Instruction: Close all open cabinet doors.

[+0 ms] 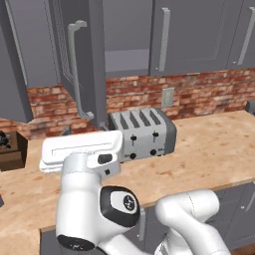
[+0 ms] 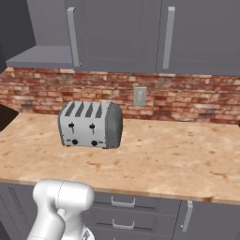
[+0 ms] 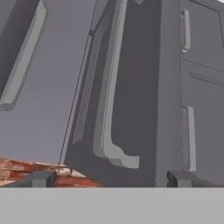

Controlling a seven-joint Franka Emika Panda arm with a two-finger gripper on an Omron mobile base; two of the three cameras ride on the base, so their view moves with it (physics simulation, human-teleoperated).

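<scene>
One open cabinet door (image 1: 87, 55) swings out from the upper row toward me, and its long silver bar handle (image 1: 74, 64) faces left. The bare cabinet shelf (image 1: 127, 52) shows behind it. To its right the upper doors (image 1: 191, 35) lie flush. Another grey door (image 1: 12, 64) hangs slanted at the far left. In the hand view my gripper (image 3: 111, 178) is open, its fingertips (image 3: 43, 178) wide apart just below the handle's lower end (image 3: 122, 159). Nothing is between them. My white hand (image 1: 82, 149) sits below the open door.
A silver four-slot toaster (image 1: 144, 132) stands on the wooden counter (image 1: 214, 144) against the brick wall, under the open cabinet. A wall outlet (image 2: 139, 96) is behind it. A dark brown box (image 1: 12, 149) sits at the counter's left. Drawers (image 2: 122, 204) lie below.
</scene>
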